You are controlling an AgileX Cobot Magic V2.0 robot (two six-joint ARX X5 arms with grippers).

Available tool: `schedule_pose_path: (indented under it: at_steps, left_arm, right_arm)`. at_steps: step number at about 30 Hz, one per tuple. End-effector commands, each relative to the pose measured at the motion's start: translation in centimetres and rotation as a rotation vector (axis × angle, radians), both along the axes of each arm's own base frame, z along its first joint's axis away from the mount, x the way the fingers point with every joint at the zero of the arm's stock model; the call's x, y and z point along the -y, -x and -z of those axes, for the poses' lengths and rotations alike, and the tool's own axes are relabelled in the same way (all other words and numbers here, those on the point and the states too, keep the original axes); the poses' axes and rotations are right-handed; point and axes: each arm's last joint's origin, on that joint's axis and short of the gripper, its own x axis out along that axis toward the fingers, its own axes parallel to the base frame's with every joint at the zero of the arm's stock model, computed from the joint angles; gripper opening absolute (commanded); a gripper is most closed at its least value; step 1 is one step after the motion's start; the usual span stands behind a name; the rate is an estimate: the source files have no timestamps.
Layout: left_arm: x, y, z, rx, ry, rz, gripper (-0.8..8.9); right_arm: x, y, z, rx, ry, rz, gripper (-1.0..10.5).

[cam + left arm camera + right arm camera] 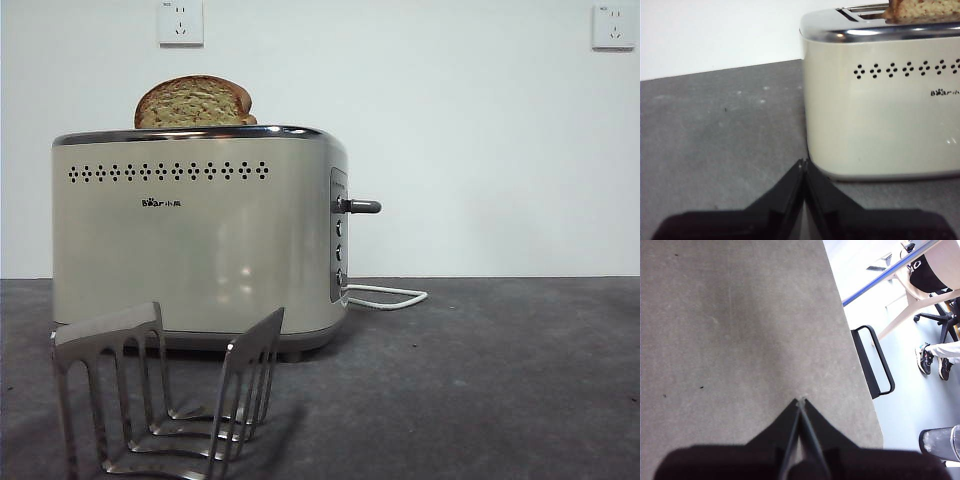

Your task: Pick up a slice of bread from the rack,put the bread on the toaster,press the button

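One toaster, with one bread slice in its top and one lever on its side. One empty rack on the tabletop. Two wall sockets. One white cord.

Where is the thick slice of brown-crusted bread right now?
In the front view, the brown-crusted slice of bread stands upright in the top of the large cream-beige toaster, toward the end away from its dark-grey lever knob.
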Motion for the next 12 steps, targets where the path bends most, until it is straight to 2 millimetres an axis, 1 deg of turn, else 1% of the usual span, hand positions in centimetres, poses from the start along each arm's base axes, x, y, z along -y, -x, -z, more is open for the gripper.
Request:
schedule_pose_path:
  at_steps: [1,7,12]
  left_arm:
    - [-0.12,0.29,0.3,-0.004,0.023,-0.039,-0.03]
    - [-0.31,0.5,0.54,-0.025,0.012,-0.105,-0.03]
    - [-0.39,1.12,0.94,-0.053,0.007,-0.134,-0.03]
  right_arm:
    - [0.0,0.0,0.15,-0.024,0.008,0.0,0.0]
    - [0.0,0.0,0.15,-0.024,0.008,0.0,0.0]
    - [0.0,0.0,0.15,-0.024,0.008,0.0,0.0]
